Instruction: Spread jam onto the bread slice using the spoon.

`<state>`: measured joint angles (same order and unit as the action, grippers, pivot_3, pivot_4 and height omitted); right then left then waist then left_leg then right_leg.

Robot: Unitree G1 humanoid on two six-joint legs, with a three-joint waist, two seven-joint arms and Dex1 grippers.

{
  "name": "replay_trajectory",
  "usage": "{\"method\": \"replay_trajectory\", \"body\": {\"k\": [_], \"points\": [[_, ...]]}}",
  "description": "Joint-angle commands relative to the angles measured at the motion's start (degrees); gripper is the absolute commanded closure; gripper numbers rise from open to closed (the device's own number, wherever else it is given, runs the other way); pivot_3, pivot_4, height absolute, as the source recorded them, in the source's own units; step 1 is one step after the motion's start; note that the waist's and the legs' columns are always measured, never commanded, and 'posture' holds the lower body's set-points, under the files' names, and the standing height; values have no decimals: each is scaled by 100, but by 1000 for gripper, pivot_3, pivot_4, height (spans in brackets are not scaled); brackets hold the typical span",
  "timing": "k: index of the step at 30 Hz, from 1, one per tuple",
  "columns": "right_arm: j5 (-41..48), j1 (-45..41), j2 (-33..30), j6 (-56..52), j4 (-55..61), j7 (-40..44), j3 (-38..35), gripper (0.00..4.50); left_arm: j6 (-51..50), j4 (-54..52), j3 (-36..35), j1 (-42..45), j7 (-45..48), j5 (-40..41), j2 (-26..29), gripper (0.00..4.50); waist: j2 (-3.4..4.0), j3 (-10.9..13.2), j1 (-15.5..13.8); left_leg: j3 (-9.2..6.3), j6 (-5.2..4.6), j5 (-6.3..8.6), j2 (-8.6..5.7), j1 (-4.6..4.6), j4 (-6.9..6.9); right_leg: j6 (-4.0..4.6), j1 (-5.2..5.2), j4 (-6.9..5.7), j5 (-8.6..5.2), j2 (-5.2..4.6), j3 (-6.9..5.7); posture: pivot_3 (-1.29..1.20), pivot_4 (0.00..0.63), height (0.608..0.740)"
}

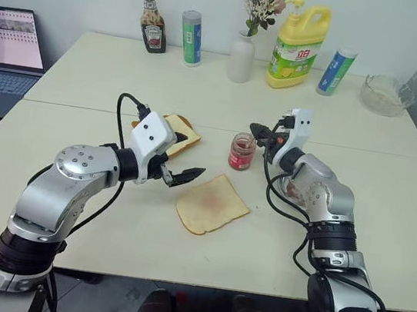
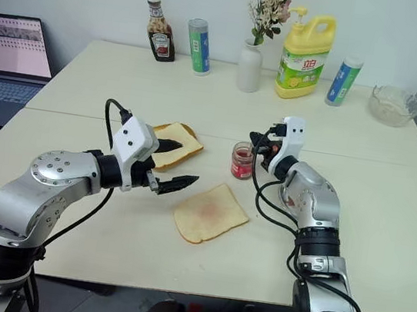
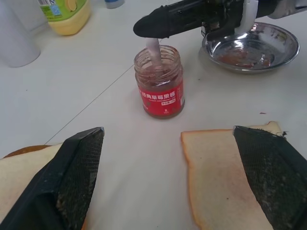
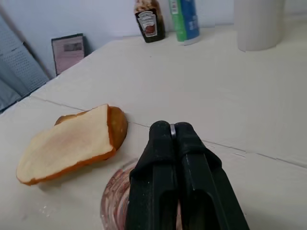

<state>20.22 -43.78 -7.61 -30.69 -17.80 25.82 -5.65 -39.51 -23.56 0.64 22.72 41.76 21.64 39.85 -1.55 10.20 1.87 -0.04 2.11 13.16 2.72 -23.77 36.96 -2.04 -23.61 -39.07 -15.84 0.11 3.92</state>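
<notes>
The jam (image 1: pixel 242 151) is a small glass jar with a red label, standing mid-table. My right gripper (image 1: pixel 258 132) hovers just above its mouth, shut on the spoon (image 3: pixel 153 50), whose lower end dips into the jar. A sliver of the spoon shows between the closed fingers. The bread slice (image 1: pixel 212 203), pale with a faint pink smear, lies flat in front of the jar. My left gripper (image 1: pixel 189 157) is open and empty, held above the table to the left of the slice. In the left wrist view its fingers (image 3: pixel 72 182) frame the jar.
A second slice with a darker crust (image 1: pixel 179 140) lies behind the left gripper. A metal dish (image 3: pixel 249 48) with red residue sits by the right arm. At the back stand a ketchup bottle (image 1: pixel 153 28), two cans (image 1: pixel 192 37), a vase (image 1: pixel 241 56), a yellow bottle (image 1: pixel 297 48) and a glass bowl (image 1: pixel 386 94). A laptop (image 1: pixel 6 50) is far left.
</notes>
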Motion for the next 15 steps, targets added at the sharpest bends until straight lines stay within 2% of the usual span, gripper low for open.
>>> {"method": "replay_trajectory", "body": {"k": [1, 6, 15], "points": [[506, -197, 190, -394, 265, -323, -432, 4464, 93, -84, -50, 60, -49, -24, -15, 0, 0, 0, 3, 0, 0, 0, 0, 0, 0, 0, 0, 0, 0, 0, 0, 0, 150, 740], [1040, -354, 380, -800, 319, -749, -924, 4464, 110, -58, -14, 70, -53, -58, -35, 0, 0, 0, 5, 0, 0, 0, 1, 0, 0, 0, 0, 0, 0, 1, 0, 0, 150, 740], [1277, -360, 395, -951, 509, -938, -1012, 4464, 107, -64, 4, 74, -53, -81, -47, 0, 1, 0, 9, 0, 0, 0, 1, -1, -2, 0, -1, 1, 0, 1, 0, 0, 150, 740]]}}
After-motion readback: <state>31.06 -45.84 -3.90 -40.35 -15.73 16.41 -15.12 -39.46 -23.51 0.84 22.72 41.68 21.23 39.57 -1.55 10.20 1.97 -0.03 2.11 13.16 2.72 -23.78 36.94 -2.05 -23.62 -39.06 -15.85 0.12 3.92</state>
